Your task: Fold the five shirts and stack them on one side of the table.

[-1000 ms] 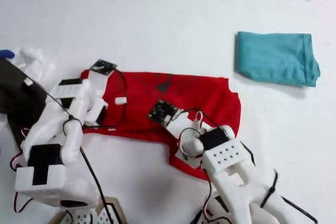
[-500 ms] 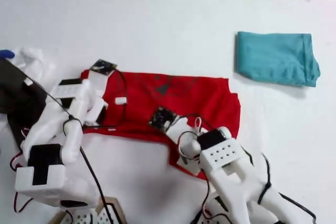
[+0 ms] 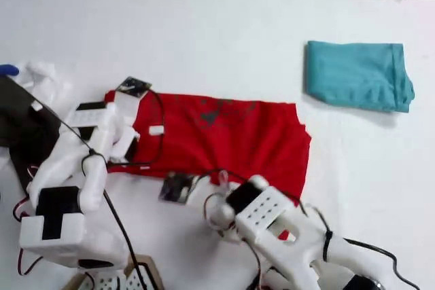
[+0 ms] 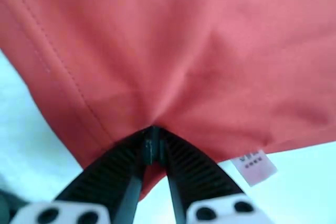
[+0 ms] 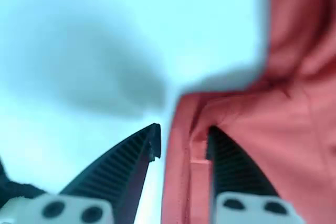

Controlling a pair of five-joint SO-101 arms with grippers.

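The jaws clamp the red shirt (image 4: 210,66) — fabric puckering around them.

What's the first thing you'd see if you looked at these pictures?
The big red shirt lies spread in the middle of the white table. The left gripper pinches its cloth shut, and the right gripper is open around its hem. A folded teal shirt sits apart, farther back on the right.
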